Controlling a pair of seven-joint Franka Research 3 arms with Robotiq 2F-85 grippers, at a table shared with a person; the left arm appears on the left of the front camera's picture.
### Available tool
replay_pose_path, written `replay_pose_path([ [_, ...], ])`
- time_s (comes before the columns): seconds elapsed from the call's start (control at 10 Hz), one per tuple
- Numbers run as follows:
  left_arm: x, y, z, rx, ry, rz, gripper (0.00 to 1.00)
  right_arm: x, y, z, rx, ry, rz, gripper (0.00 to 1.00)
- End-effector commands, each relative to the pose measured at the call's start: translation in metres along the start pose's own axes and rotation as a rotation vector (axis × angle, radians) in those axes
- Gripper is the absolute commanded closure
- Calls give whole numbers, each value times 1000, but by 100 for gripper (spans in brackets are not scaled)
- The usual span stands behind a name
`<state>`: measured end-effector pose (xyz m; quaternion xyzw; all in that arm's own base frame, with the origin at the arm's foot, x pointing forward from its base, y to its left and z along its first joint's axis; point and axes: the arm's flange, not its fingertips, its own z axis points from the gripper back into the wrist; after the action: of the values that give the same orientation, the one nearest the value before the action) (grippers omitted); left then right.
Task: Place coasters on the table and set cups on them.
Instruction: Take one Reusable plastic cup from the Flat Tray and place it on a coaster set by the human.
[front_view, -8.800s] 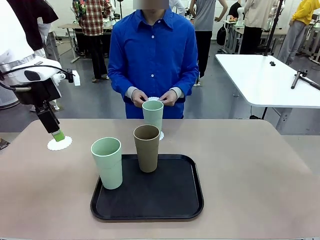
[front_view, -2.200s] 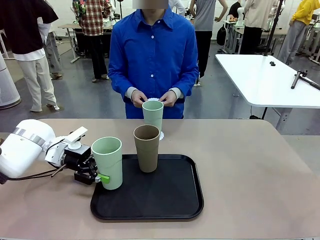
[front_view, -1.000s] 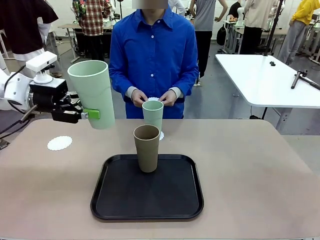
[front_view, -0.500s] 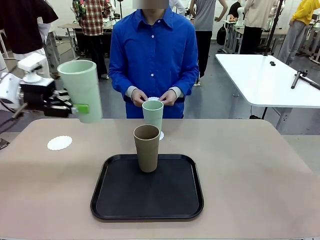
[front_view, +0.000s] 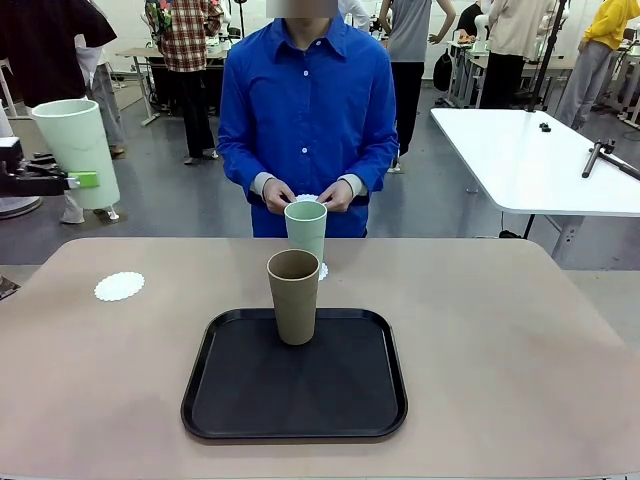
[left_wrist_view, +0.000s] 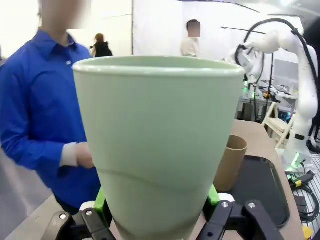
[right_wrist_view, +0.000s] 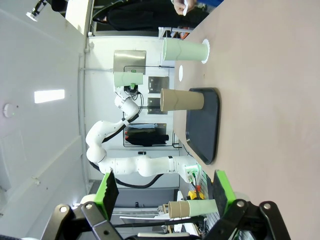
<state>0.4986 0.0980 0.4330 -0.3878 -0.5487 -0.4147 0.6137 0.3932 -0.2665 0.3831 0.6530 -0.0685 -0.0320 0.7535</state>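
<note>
Mid-carry, with one tumbler off the tray and bound for its coaster. Clamped in the left hand (front_view: 82, 180), green pads pressed to opposite sides of the lower wall: a tall tapered pale mint green matte cup (front_view: 74, 150), close to upright, raised high and out past the far left corner of the large beige-tan worktop (front_view: 500, 340), touching nothing beneath.

Waiting below, near the left edge toward that far corner: a thin round white lacy coaster (front_view: 119, 286), bare. Standing at the far edge of the black rounded-corner tray (front_view: 300, 400): a brown-taupe tumbler (front_view: 293, 295), upright, not yet on a coaster. Just beyond, near the middle of the far edge: a second pale mint tumbler (front_view: 305, 230), already seated on a white scalloped coaster (front_view: 322, 271). Held past the far edge in the person's fingers (front_view: 280, 197): what looks like a third white disc (front_view: 307, 198), mostly hidden.

Right hand (right_wrist_view: 165, 192): spread wide, gripping nothing, well apart from the cups.

Judged as the delivery step for this cup. Next: bring it in over the bare coaster, centre the base above the disc, lower straight down, and let go only once the base sits flat. Worth watching: likely to slide or curl, so light a doily, if the base lands off-centre or drags.
</note>
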Motion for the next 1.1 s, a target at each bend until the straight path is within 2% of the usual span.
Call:
replay_pose_path([
  [0.0, 4, 14, 11, 38, -12, 47, 16, 1, 1, 0, -3, 1, -9, 0],
  [0.2, 6, 11, 18, 3, 17, 48, 16, 1, 1, 0, -3, 1, -9, 0],
  [0.3, -3, 14, 19, 40, 5, 29, 16, 1, 1, 0, -3, 1, -9, 0],
  [0.8, -4, 15, 20, 39, 8, 35, 16, 1, 1, 0, -3, 1, -9, 0],
  [1.0, -38, 35, 33, 21, -46, 49, 16, 1, 1, 0, -3, 1, -9, 0],
])
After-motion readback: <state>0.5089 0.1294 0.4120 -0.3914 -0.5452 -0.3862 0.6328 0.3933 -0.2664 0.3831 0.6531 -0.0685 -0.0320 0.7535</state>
